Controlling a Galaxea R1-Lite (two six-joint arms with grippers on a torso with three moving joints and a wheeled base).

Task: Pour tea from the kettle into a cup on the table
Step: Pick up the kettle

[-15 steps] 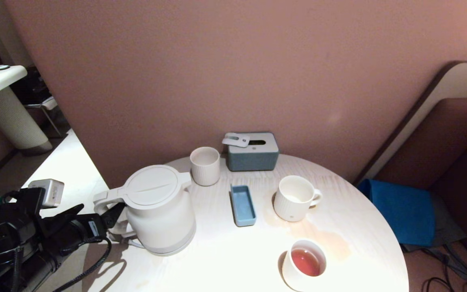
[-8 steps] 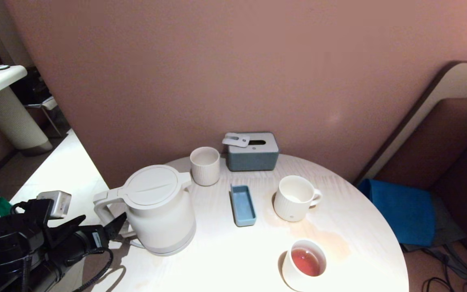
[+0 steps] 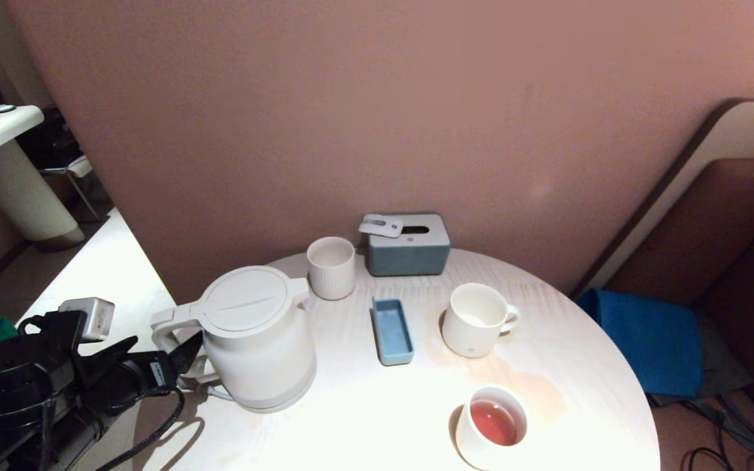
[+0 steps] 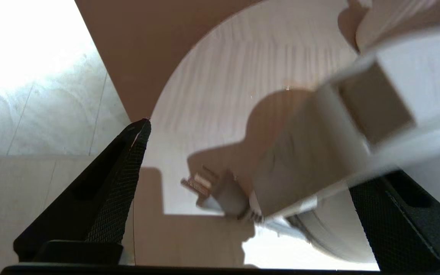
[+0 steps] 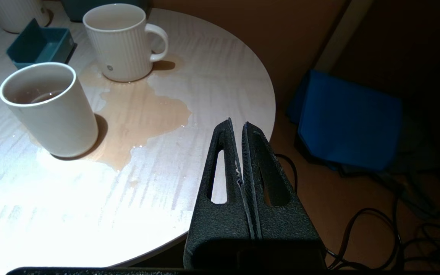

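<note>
Kettle (image 3: pixel 256 337), large and white, stands upright on the left part of the round pale-wood table (image 3: pixel 364 418). The left gripper (image 3: pixel 161 350) sits at the kettle's loop handle (image 3: pixel 171 327) with its black fingers spread wide. The left wrist view shows what the head view cannot: the handle (image 4: pixel 311 168) overlaps the right-hand finger with clear space only on the left finger's side, so nothing is clamped.

The ribbed cup (image 3: pixel 475 320) with the ear handle stands right of centre, just beside a small blue tray (image 3: pixel 392 331). From above it looks nearly empty. Near the front edge a plainer white cup (image 3: pixel 491 428) holds reddish-brown tea (image 3: pixel 493 422). A ribbed tumbler (image 3: pixel 331 267) and a grey-blue box (image 3: pixel 408 245) stand at the back.

The right gripper (image 5: pixel 239 128) is outside the head view; its own camera shows its fingers pressed together, empty, off the table's right edge. That view also reveals a brown puddle (image 5: pixel 143 114) spreading on the wood between the cup (image 5: pixel 118 42) and the plainer cup (image 5: pixel 50 109), far clearer than from above.
</note>
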